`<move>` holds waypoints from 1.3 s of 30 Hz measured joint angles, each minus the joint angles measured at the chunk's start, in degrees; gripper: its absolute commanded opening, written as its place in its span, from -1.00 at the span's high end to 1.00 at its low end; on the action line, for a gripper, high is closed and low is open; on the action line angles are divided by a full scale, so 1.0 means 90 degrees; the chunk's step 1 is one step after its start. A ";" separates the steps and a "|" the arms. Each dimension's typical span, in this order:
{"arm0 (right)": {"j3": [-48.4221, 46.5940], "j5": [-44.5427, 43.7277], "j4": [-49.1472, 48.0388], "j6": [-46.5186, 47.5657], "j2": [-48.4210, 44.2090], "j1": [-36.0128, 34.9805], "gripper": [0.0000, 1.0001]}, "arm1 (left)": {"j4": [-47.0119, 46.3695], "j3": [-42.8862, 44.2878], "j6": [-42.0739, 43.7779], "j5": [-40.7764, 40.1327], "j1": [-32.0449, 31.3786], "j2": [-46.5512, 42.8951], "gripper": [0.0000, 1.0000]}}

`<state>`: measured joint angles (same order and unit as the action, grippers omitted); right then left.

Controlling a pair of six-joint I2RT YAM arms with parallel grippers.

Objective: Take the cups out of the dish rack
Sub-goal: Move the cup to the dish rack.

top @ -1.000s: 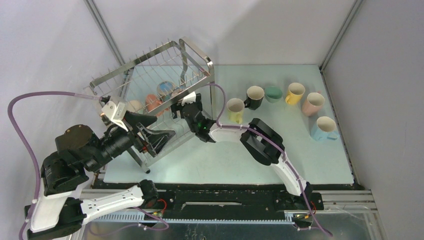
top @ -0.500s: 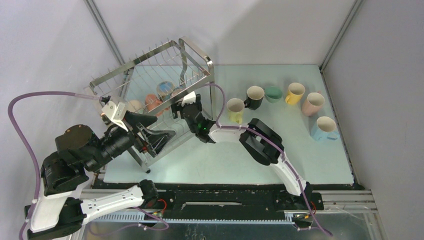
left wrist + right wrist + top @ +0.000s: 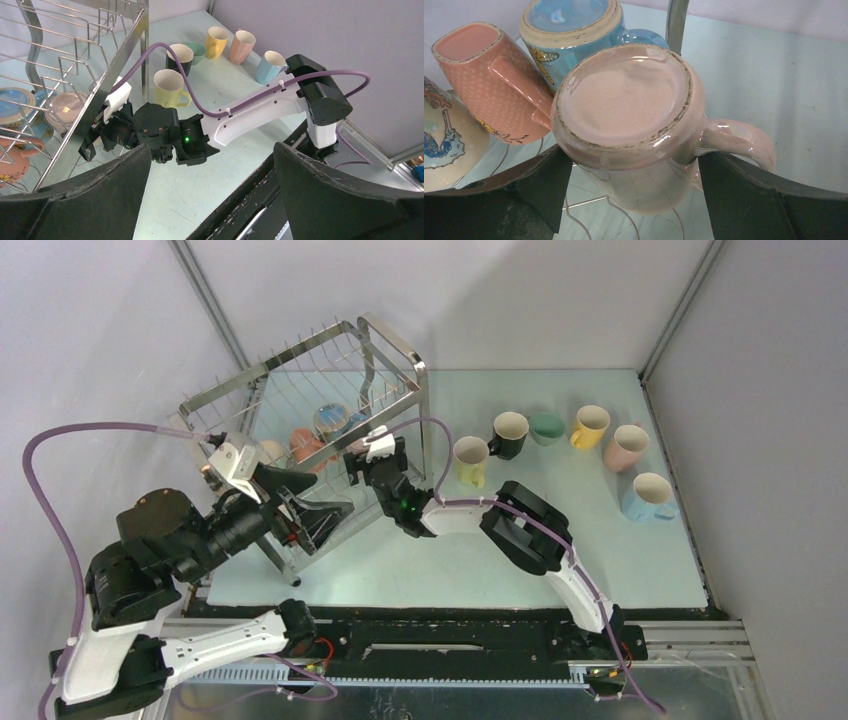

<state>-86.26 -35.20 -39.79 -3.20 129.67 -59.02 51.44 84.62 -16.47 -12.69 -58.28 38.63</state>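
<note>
The steel wire dish rack [image 3: 300, 370] stands at the left. On its lower tier several cups rest upside down: a beige one [image 3: 624, 105], an orange-red one [image 3: 484, 80], a blue one [image 3: 569, 25] and a cream one [image 3: 439, 145]. My right gripper [image 3: 358, 462] reaches into the rack; in the right wrist view it [image 3: 631, 160] is closed on the beige cup, with a finger on each side of its body and the handle outside the right finger. My left gripper [image 3: 325, 520] is open and empty by the rack's near end, as the left wrist view [image 3: 210, 155] also shows.
Several cups stand upright on the table to the right of the rack: lime-yellow [image 3: 468, 460], black [image 3: 509, 433], green [image 3: 546, 427], yellow [image 3: 589, 426], pink [image 3: 627, 447] and light blue [image 3: 650, 496]. Rack bars [image 3: 120, 45] lie close round the right wrist.
My right gripper has shifted slightly toward the near side at the rack's lower tier. My left arm has moved a little. The cups on the table have not moved.
</note>
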 measured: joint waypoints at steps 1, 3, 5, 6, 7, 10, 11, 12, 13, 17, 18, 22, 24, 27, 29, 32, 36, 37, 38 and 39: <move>0.0005 -0.0024 0.0010 0.0010 -0.0005 -0.0012 -0.24 | -0.0002 -0.0027 0.0002 0.0005 0.0000 0.0000 -1.00; 0.0039 -0.0049 0.0027 0.0007 -0.0044 -0.0029 -0.24 | 0.0005 -0.0073 0.0000 0.0029 0.0000 0.0010 -1.00; 0.0075 -0.0056 0.0078 -0.0012 -0.0092 -0.0039 -0.23 | 0.0002 -0.0092 0.0000 0.0051 0.0000 0.0022 -1.00; 0.0080 -0.0051 0.0109 -0.0039 -0.0112 -0.0044 -0.23 | 0.0002 -0.0100 0.0000 0.0056 0.0000 0.0027 -1.00; 0.0087 -0.0041 0.0146 -0.0085 -0.0138 -0.0049 -0.23 | 0.0002 -0.0107 0.0000 0.0068 0.0000 0.0029 -1.00; 0.0165 -0.0002 0.0253 -0.0248 -0.0219 -0.0112 -0.23 | -0.0005 -0.0119 0.0000 0.0095 0.0000 0.0036 -1.00; 0.0175 0.0015 0.0287 -0.0318 -0.0240 -0.0134 -0.23 | -0.0015 -0.0129 0.0000 0.0097 0.0000 0.0036 -1.00; 0.0177 0.0027 0.0340 -0.0389 -0.0260 -0.0158 -0.23 | -0.0019 -0.0134 0.0000 0.0097 0.0000 0.0036 -1.00; 0.0187 0.0044 0.0386 -0.0449 -0.0287 -0.0168 -0.23 | -0.0024 -0.0143 0.0000 0.0100 0.0000 0.0036 -1.00; 0.0296 0.0085 0.0520 -0.0641 -0.0420 -0.0204 -0.23 | -0.0034 -0.0153 0.0000 0.0100 0.0000 0.0039 -1.00; 0.0316 0.0087 0.0546 -0.0678 -0.0447 -0.0219 -0.23 | -0.0034 -0.0153 0.0000 0.0102 0.0000 0.0039 -1.00; 0.0384 0.0019 0.0544 -0.0758 -0.0481 -0.0270 -0.24 | -0.0036 -0.0155 0.0000 0.0104 0.0000 0.0039 -1.00; 0.0398 -0.0044 0.0529 -0.0780 -0.0481 -0.0323 -0.24 | -0.0039 -0.0158 0.0000 0.0107 0.0000 0.0039 -1.00; 0.0427 -0.0126 0.0483 -0.0787 -0.0481 -0.0449 -0.25 | -0.0039 -0.0163 0.0000 0.0119 0.0000 0.0039 -1.00; 0.0427 -0.0168 0.0478 -0.0804 -0.0481 -0.0539 -0.25 | -0.0044 -0.0172 -0.0002 0.0121 0.0000 0.0039 -1.00; 0.0430 -0.0243 0.0478 -0.0814 -0.0481 -0.0675 -0.36 | -0.0049 -0.0197 -0.0002 0.0124 0.0000 0.0039 -1.00; 0.0449 -0.0328 0.0461 -0.0840 -0.0481 -0.0801 -0.67 | -0.0068 -0.0199 -0.0005 0.0126 0.0000 0.0039 -1.00; 0.0449 -0.0350 0.0461 -0.0843 -0.0481 -0.0823 -0.73 | -0.0080 -0.0199 -0.0005 0.0134 0.0000 0.0039 -1.00; 0.0452 -0.0369 0.0464 -0.0850 -0.0481 -0.0833 -0.80 | -0.0087 -0.0199 -0.0005 0.0146 0.0000 0.0039 -1.00; 0.0449 -0.0379 0.0466 -0.0852 -0.0481 -0.0840 -0.87 | -0.0087 -0.0199 -0.0005 0.0148 0.0000 0.0039 -1.00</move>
<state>-82.21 -38.61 -35.59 -10.87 125.34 -66.59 50.65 82.83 -16.51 -11.35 -58.28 38.98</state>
